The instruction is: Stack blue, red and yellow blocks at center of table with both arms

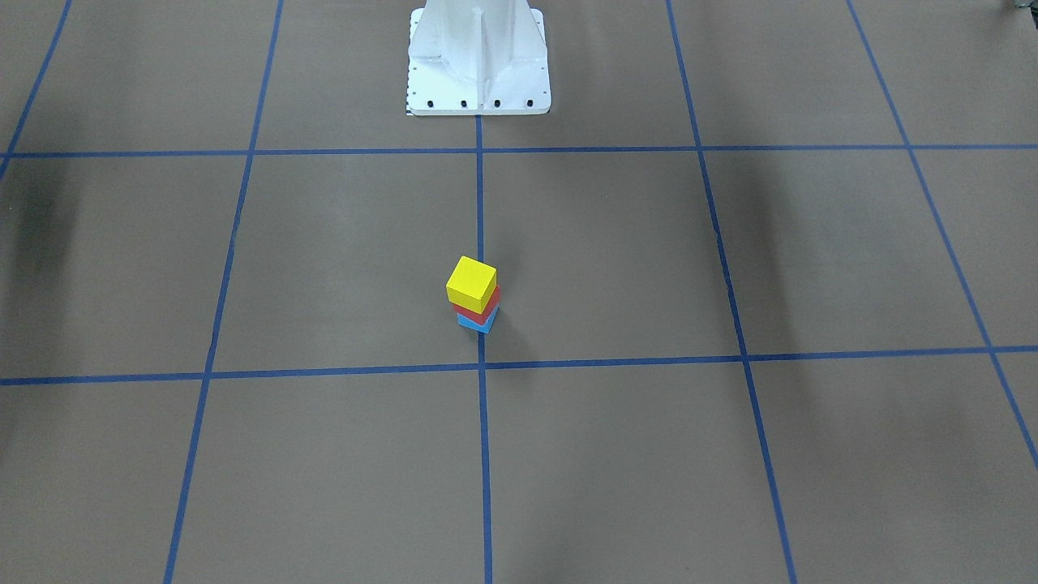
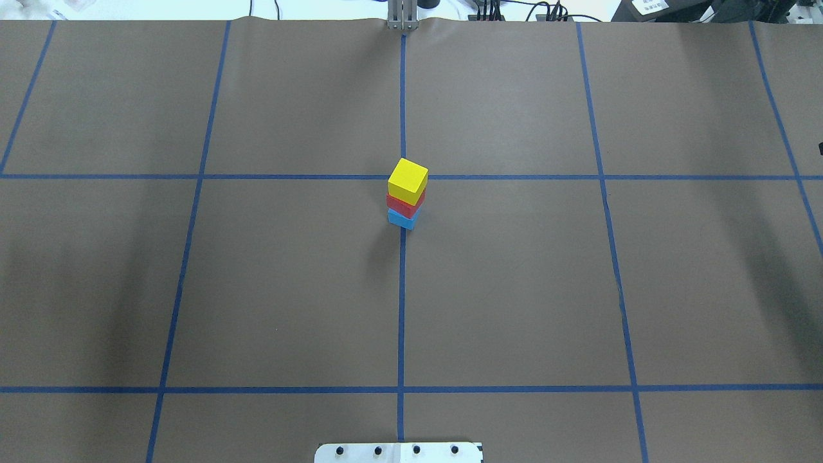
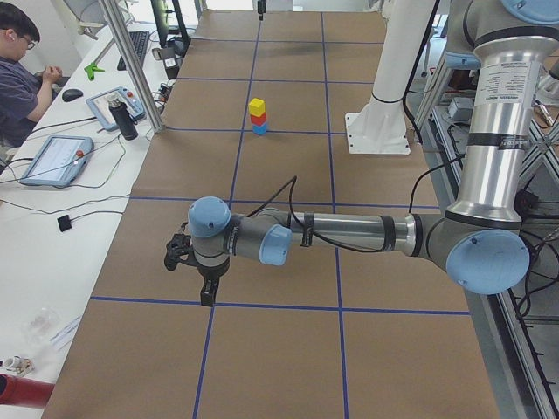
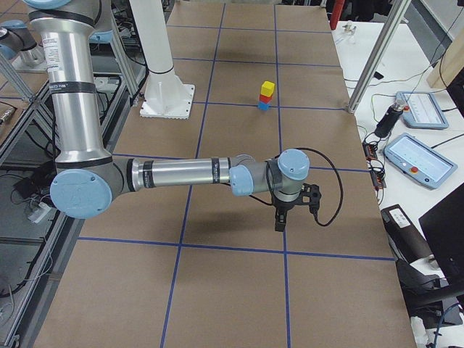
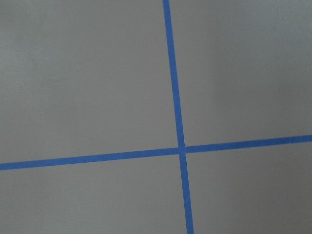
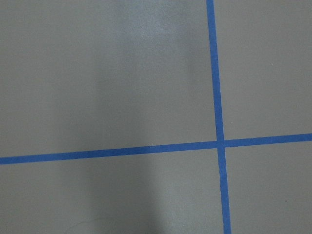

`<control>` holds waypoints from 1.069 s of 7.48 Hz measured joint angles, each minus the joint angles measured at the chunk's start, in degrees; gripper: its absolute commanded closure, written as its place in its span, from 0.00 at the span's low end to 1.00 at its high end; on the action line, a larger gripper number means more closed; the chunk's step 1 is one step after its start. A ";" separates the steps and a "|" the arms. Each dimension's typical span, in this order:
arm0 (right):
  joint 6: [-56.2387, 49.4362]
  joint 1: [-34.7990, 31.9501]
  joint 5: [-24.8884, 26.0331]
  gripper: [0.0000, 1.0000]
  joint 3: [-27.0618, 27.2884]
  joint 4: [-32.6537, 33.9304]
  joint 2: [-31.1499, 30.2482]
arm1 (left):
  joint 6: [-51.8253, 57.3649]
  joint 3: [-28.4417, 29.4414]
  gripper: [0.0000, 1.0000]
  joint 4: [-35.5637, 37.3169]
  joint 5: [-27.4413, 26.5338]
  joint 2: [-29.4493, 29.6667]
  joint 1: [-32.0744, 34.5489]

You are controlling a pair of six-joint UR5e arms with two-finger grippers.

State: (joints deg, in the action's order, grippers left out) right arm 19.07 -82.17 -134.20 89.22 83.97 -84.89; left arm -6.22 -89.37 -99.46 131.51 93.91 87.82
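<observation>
A yellow block (image 2: 407, 181) sits on a red block (image 2: 404, 204), which sits on a blue block (image 2: 402, 220), in one stack at the table's middle on the centre tape line. The stack also shows in the front-facing view (image 1: 471, 284), the left view (image 3: 257, 106) and the right view (image 4: 267, 88). My left gripper (image 3: 208, 294) hangs over the table's left end, far from the stack. My right gripper (image 4: 280, 222) hangs over the right end. Both are open. Both wrist views show only bare table and tape.
The robot's white base (image 1: 478, 61) stands at the table's robot side. Blue tape lines (image 2: 402, 302) grid the brown table. Teach pendants (image 4: 417, 158) and a person (image 3: 22, 74) are at the side benches beyond the table's edge.
</observation>
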 measured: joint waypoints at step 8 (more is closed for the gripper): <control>-10.34 -6.56 0.80 0.00 1.83 6.71 -3.02 | -0.02 -4.34 0.00 5.27 -0.37 -2.06 -0.26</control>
State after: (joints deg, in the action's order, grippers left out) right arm 8.73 -88.73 -133.40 91.05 90.68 -87.91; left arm -6.24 -93.71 -94.19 131.13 91.85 87.55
